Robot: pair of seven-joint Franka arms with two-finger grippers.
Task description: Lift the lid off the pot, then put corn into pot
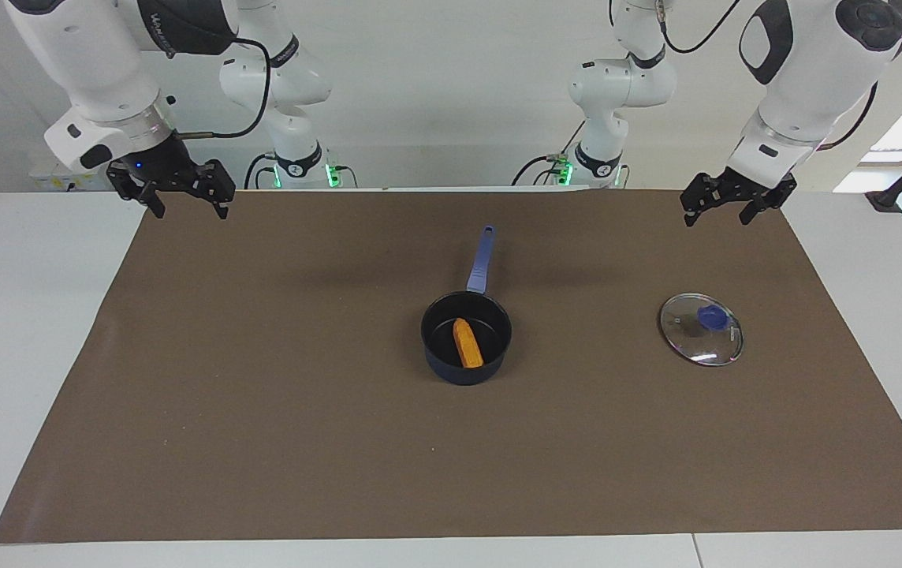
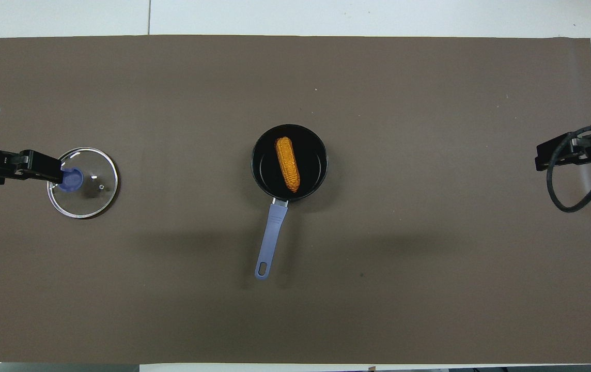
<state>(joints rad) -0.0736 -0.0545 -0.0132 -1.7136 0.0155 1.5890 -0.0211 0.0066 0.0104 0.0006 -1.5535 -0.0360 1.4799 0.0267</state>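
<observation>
**Inspector:** Where is the small orange-yellow bumpy corn cob (image 1: 467,343) located?

**Operator:** It is seen lying flat on the black floor of the small round dark navy saucepan (image 1: 498,359), roughly in line with the long blue-purple handle (image 1: 481,260), which points toward the robots. The pot is set at the middle of the brown mat (image 1: 262,379). The round clear glass lid with the blue knob (image 1: 701,329) is laid flat on the mat, well apart from the pot, toward the left arm's end of the table. Both steps are judged complete.

**Inspector:** How are the grippers stated?

**Operator:** The left gripper (image 1: 717,209) is held in the air over the mat, above the lid's end of the table; its fingers are seen spread, with nothing between them. The right gripper (image 1: 189,199) is held raised over the mat at the right arm's end, likewise spread and empty. In the overhead view the left gripper (image 2: 42,168) appears to cover the knob; from the facing view it is read as well clear of it.

**Inspector:** What faults are to be expected from here?

**Operator:** Few. If the left arm is lowered without being moved aside, the lid could be struck and slid along the mat. If an arm is swept low across the middle, the protruding handle could be caught, the pot turned or tipped, and the corn rolled out.
</observation>
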